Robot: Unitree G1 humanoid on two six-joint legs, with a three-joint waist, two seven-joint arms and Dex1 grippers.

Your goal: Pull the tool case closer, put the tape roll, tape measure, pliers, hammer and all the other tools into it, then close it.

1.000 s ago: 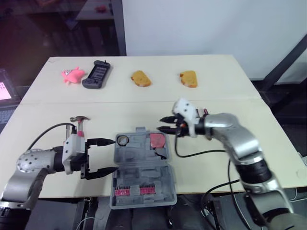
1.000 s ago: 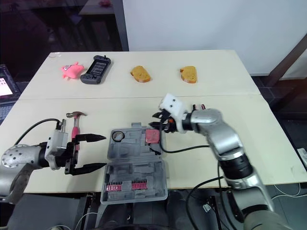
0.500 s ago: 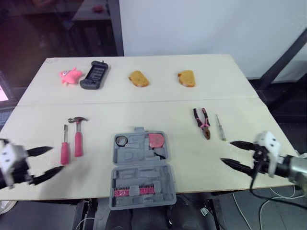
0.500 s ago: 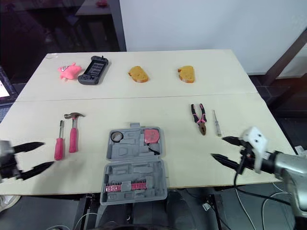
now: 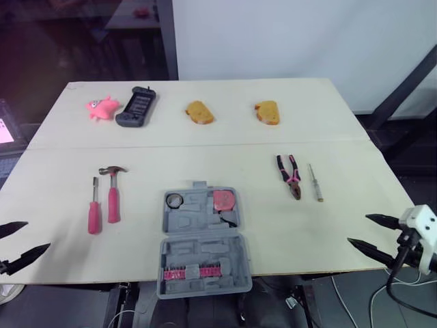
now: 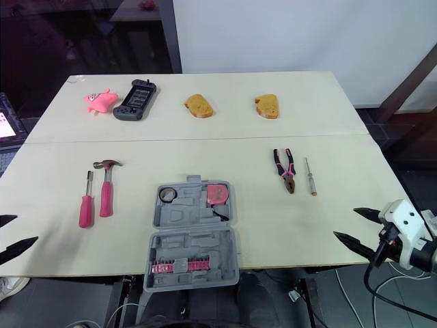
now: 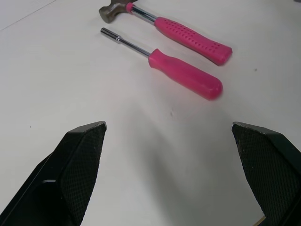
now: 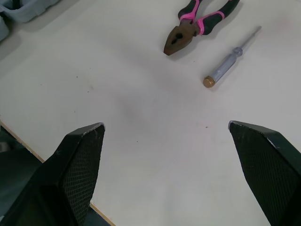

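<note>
The grey tool case (image 5: pixel 203 239) lies open near the table's front edge, with a black tape roll (image 5: pixel 174 201) and a pink tape measure (image 5: pixel 222 200) in its far half. To the case's left, the pink-handled hammer (image 5: pixel 112 193) and a pink driver (image 5: pixel 93 208) lie side by side. On its right are the pliers (image 5: pixel 289 175) and a slim screwdriver (image 5: pixel 315 182). My left gripper (image 5: pixel 38 234) is open at the front left corner, short of the driver (image 7: pixel 178 73). My right gripper (image 5: pixel 357 228) is open at the front right, short of the pliers (image 8: pixel 197 23).
Along the far half of the table sit a pink toy (image 5: pixel 102 107), a black handheld device (image 5: pixel 136 106) and two bread pieces (image 5: pixel 200 111) (image 5: pixel 268 111). A seam crosses the table (image 5: pixel 205 154) mid-depth. Both grippers hover at its front edge.
Both arms have drawn back from the case to the table's front corners. The right gripper, then narrowed beside the tape measure, now stands wide open. The tools have not moved.
</note>
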